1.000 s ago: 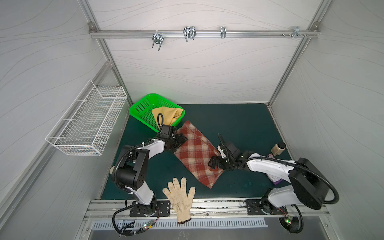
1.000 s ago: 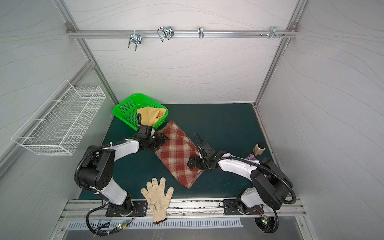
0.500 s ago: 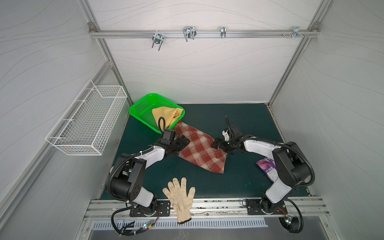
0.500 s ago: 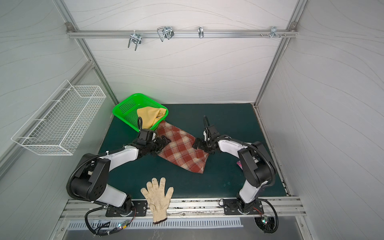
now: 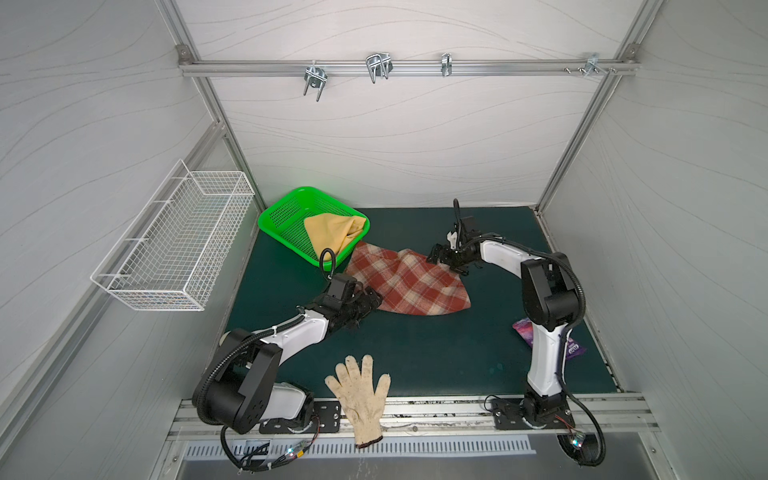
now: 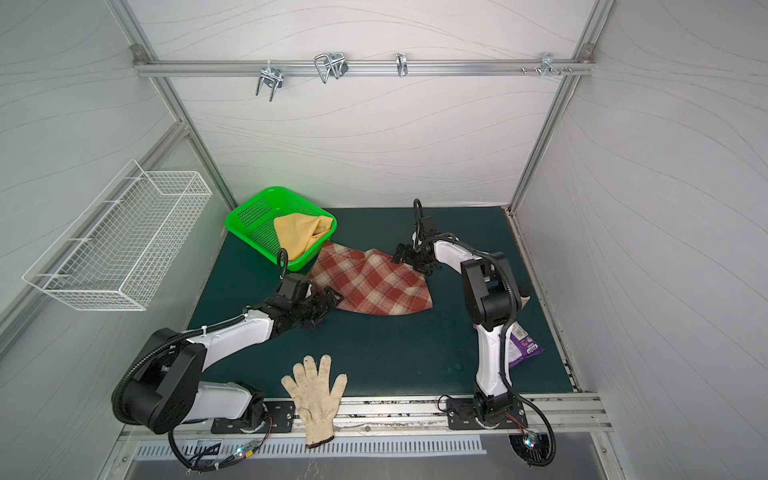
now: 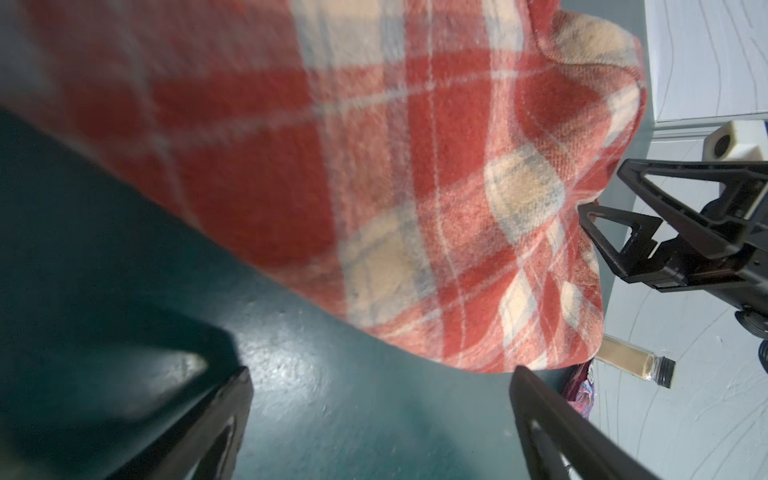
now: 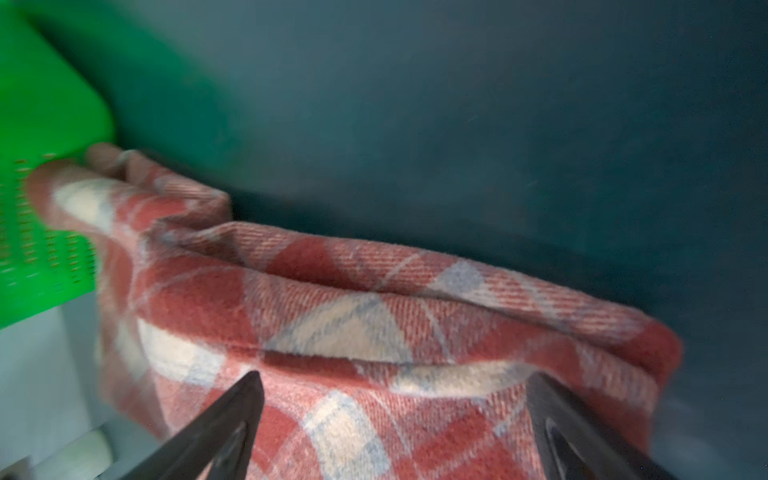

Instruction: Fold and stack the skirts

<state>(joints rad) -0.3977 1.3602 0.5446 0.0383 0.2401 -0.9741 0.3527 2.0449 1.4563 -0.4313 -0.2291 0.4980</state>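
since a second ago the rust-red and cream plaid skirt (image 5: 409, 286) of woolly cloth has gone from one long diagonal strip to a shorter doubled shape, and the right arm has moved farther back over the cloth to its far right corner. it now lies on the dark green mat (image 5: 415, 357) about mid-table, one corner up against the bright green perforated plastic basket (image 5: 279, 210). the fold looks laid, which would explain why both arms have let go: the left gripper (image 5: 368, 302) sits low at the skirt's near left edge with its jaws spread wide and only bare mat between them in its wrist view, and the right gripper (image 5: 441, 258) hangs over the far right corner, jaws just as wide, plaid cloth beneath but nothing pinched. my guess is they stand at opposite edges so the next fold can be taken from both sides. the plain mustard-yellow skirt (image 5: 332, 235) is bunched inside that basket, not yet folded, so the stack is a good way off. the white wire basket (image 5: 174, 245) on the left wall shows nothing inside. an off-white knitted work glove (image 5: 360, 395) lies at the front edge and a purple printed packet (image 6: 524, 348) sits beside the right arm's base, both well apart from the skirts.
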